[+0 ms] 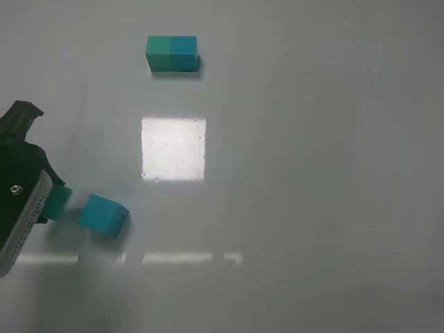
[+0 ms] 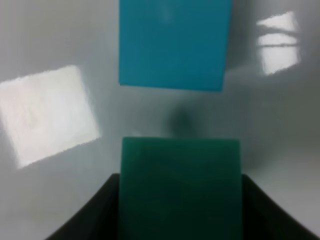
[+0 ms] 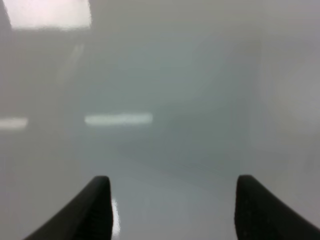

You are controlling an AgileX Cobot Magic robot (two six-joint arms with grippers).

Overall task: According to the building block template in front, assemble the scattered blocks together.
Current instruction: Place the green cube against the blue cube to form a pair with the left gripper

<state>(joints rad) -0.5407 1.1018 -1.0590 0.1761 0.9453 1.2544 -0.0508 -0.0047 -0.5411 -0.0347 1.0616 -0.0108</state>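
Note:
The building block template point(image 1: 172, 53), a teal-green and cyan-blue bar, lies at the far middle of the table. Of the scattered blocks, the teal-green cube point(image 1: 55, 201) point(image 2: 180, 185) sits between the jaws of my left gripper point(image 1: 61, 202) point(image 2: 180, 205), which is shut on it at the near left. The cyan-blue cube point(image 1: 103, 214) point(image 2: 172, 45) rests on the table just ahead of the held cube, with a small gap between them. My right gripper point(image 3: 172, 200) is open over bare table with nothing between its fingers; it does not show in the exterior high view.
The glossy white tabletop point(image 1: 312, 173) carries a bright square light reflection point(image 1: 173, 148) in the middle and thin reflected strips point(image 1: 177, 258) near the front. The left arm's dark body point(image 1: 17, 180) fills the left edge.

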